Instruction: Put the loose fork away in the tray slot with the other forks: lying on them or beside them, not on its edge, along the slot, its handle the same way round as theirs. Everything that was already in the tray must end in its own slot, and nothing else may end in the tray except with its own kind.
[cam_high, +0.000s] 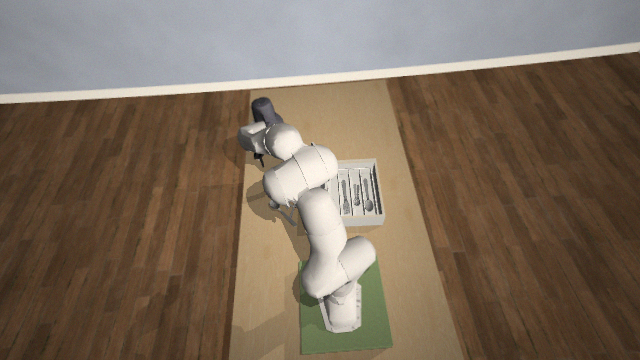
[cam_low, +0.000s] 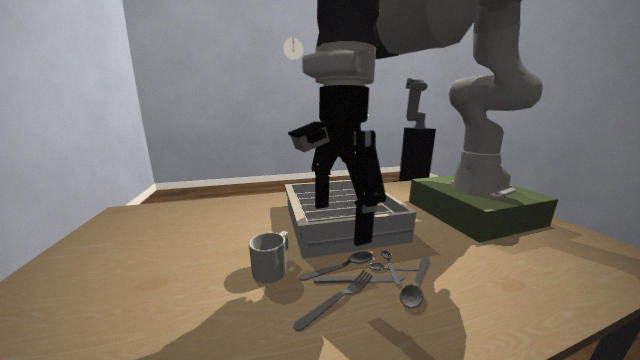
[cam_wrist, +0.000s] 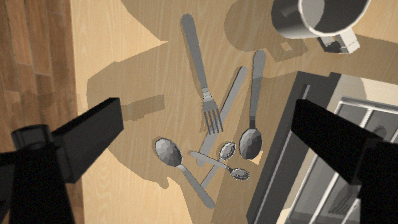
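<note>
In the exterior view, a grey mug (cam_low: 268, 256) stood at the left on the wooden table (cam_low: 125, 280). Right of it, the loose fork (cam_low: 332, 301) lay with its tines toward the tray, in front of a small heap of cutlery: a knife (cam_low: 350, 279) under the fork's tines, a long spoon (cam_low: 334, 266) and another spoon (cam_low: 413, 291), with what seemed to be two little spoons crossed among them. The gripper (cam_low: 345, 210) hung above this heap, fingers spread wide and grasping nothing. Just behind stood the grey cutlery tray (cam_low: 360, 231); from the top view its slots held forks and spoons. Farther right, the arm rose from a green base (cam_low: 520, 215)
</note>
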